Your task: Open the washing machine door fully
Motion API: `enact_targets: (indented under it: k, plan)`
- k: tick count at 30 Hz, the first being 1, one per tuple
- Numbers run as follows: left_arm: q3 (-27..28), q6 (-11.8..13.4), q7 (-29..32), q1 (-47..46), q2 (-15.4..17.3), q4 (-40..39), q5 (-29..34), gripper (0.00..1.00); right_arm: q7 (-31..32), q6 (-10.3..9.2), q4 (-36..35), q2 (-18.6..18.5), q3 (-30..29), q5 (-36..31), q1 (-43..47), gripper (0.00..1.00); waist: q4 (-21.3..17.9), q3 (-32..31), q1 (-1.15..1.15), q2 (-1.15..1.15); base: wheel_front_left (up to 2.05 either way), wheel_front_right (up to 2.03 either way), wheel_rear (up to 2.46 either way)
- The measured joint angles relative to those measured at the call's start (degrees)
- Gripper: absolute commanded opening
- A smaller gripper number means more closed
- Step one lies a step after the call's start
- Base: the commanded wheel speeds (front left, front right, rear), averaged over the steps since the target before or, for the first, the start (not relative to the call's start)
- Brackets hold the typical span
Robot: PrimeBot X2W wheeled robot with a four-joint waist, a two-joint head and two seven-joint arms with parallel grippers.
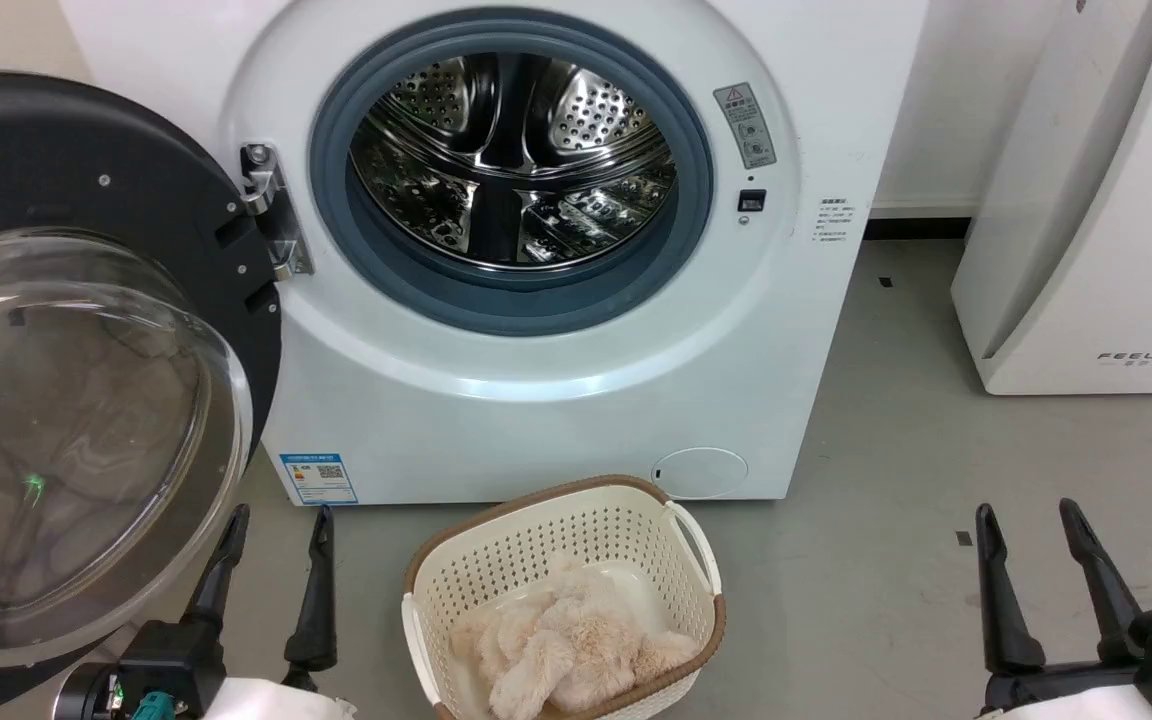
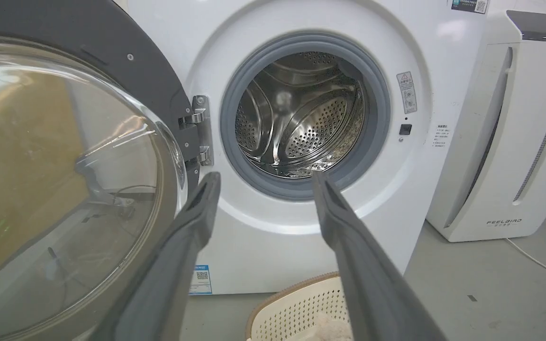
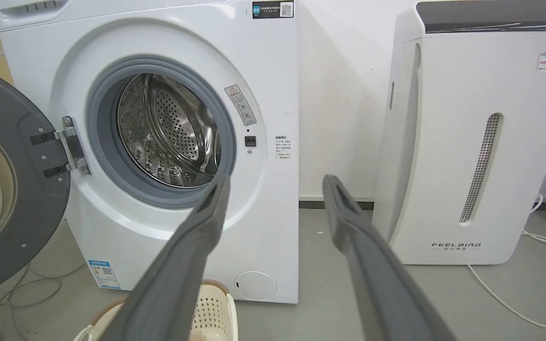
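Facing us: the washing machine [image 1: 536, 420], drum [image 1: 511, 160] exposed inside the grey gasket [image 1: 526, 300].
Door: the washing machine door [image 1: 86, 200] hangs on the hinge [image 1: 271, 210] at our left, swung wide, glass bowl [image 1: 66, 430] toward us.
Left hand [image 1: 281, 520]: released, grasping nothing, just beside the door's lower edge; we cannot tell whether it touches.
Right hand [image 1: 1026, 512]: released, empty, well apart from the machine.
Basket [image 1: 496, 510]: on the floor [image 1: 886, 450] before the machine, holding beige plush fabric [image 1: 566, 640].
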Motion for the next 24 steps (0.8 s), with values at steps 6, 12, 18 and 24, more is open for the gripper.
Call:
enact_targets:
  k: [6, 12, 18, 24]
  plan:
    - [-0.12, -0.07, 0.10, -0.03, -0.12, 0.01, 0.07, 0.00, 0.07, 0.00, 0.05, -0.01, -0.05, -0.01, 0.01, 0.00, -0.05, 0.03, 0.00, 0.00, 0.00, 0.00, 0.00]
    - [-0.23, -0.01, 0.73, -0.04, -0.13, -0.02, 0.20, 0.00, 0.65, 0.00, 0.08, -0.01, 0.09, -0.04, -0.02, 0.00, 0.01, 0.15, 0.00, 0.00, 0.00, 0.00, 0.00]
    - [-0.36, 0.35, 1.26, -0.07, -0.13, -0.05, 0.23, 0.00, 1.34, 0.00, 0.09, -0.01, 0.27, -0.38, -0.06, 0.00, 0.05, 0.26, 0.00, 0.00, 0.00, 0.00, 0.00]
    - [-0.55, 0.71, 2.10, -0.12, -0.14, -0.16, 0.31, 0.00, 2.07, 0.00, 0.11, -0.01, 0.49, -0.45, -0.11, 0.00, 0.11, 0.38, 0.00, 0.00, 0.00, 0.00, 0.00]
